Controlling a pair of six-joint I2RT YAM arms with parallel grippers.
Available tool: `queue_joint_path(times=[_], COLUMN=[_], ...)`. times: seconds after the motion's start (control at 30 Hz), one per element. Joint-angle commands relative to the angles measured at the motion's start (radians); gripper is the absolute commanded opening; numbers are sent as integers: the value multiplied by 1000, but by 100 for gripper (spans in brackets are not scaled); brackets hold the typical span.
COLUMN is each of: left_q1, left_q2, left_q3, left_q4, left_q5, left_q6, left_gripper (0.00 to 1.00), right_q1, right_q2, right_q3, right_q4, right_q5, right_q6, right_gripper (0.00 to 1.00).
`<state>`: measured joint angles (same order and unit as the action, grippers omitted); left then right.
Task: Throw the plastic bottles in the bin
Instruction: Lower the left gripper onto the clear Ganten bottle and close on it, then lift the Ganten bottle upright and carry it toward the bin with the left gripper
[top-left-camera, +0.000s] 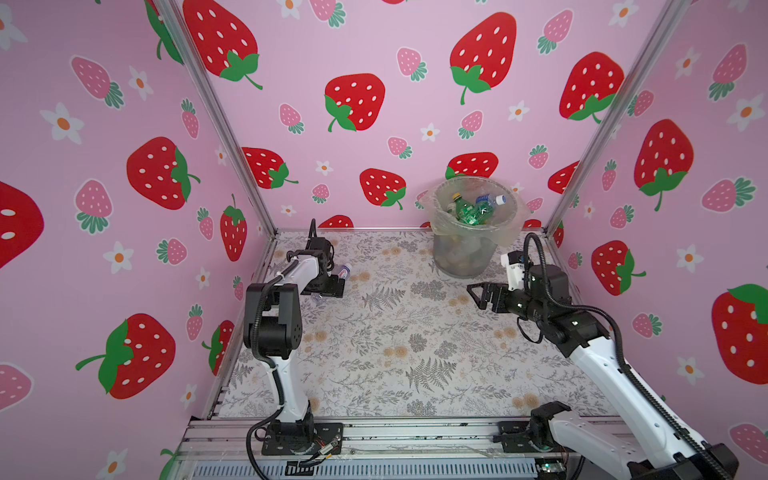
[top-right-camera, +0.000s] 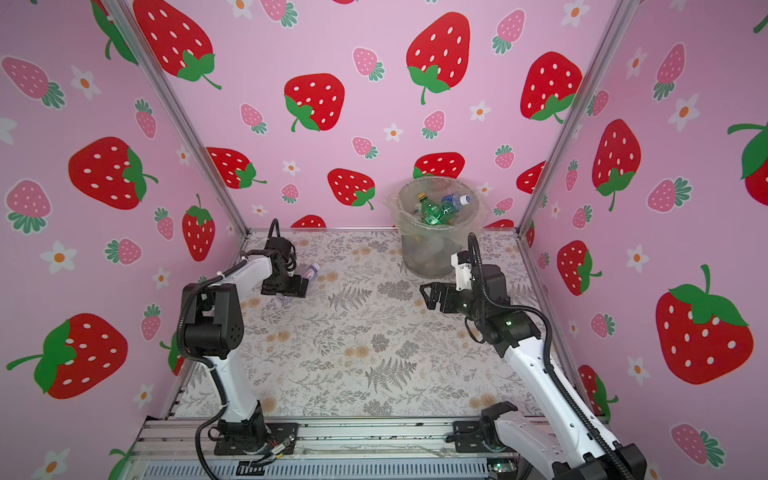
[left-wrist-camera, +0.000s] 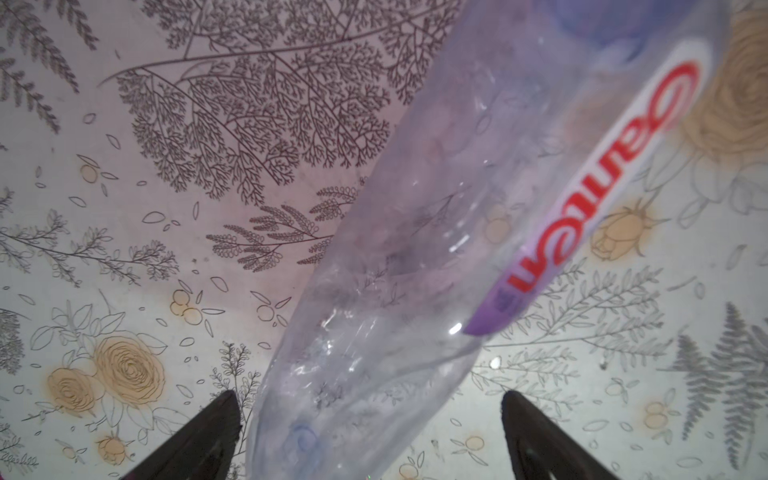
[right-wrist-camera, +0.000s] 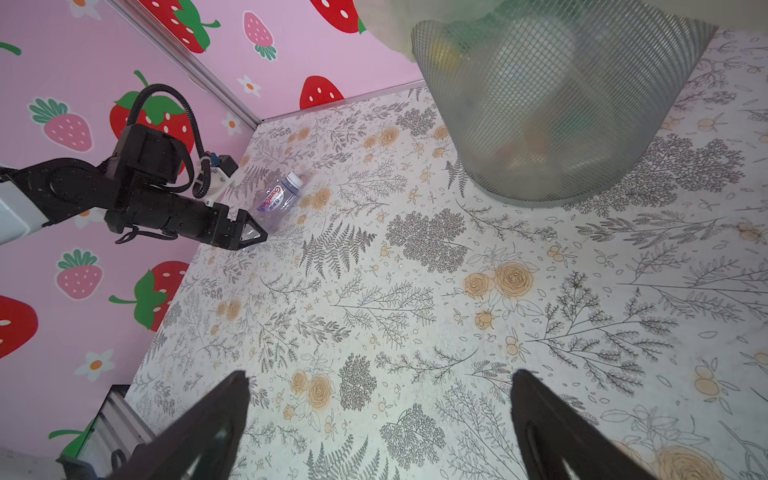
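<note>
Bin (top-left-camera: 464, 258) far right on counter (top-left-camera: 386, 345). Right jaws wide, empty, above counter just near of bin, pointing left. One clear bottle (top-left-camera: 344, 272) lying far left on counter, cap rightward. Left jaws wide, astride its base end, not clamped. In bin, on top: two green bottles (top-left-camera: 469, 214), one blue-labelled bottle (top-left-camera: 487, 200). More below, too blurred to count.

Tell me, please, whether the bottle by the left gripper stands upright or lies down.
Lying down: the clear bottle rests on its side on the table.
</note>
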<state>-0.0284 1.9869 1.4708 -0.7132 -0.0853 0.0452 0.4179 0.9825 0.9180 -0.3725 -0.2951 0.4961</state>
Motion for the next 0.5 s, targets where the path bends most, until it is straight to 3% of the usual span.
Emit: queue_joint_path(times=[0.0,0.47], left_q1=[-6,-19], left_q2=[4,42], left_q3=[36,38], left_q4=[-2,0], left_q5=[-9,8], left_q6=[7,-51], left_gripper=[100,87], right_q1=[2,-1], right_q2=[0,21], right_q3=[7,23], right_q4=[15,29], right_q5=[-15,-63], right_q6=[-16,-1], right_gripper=[99,99])
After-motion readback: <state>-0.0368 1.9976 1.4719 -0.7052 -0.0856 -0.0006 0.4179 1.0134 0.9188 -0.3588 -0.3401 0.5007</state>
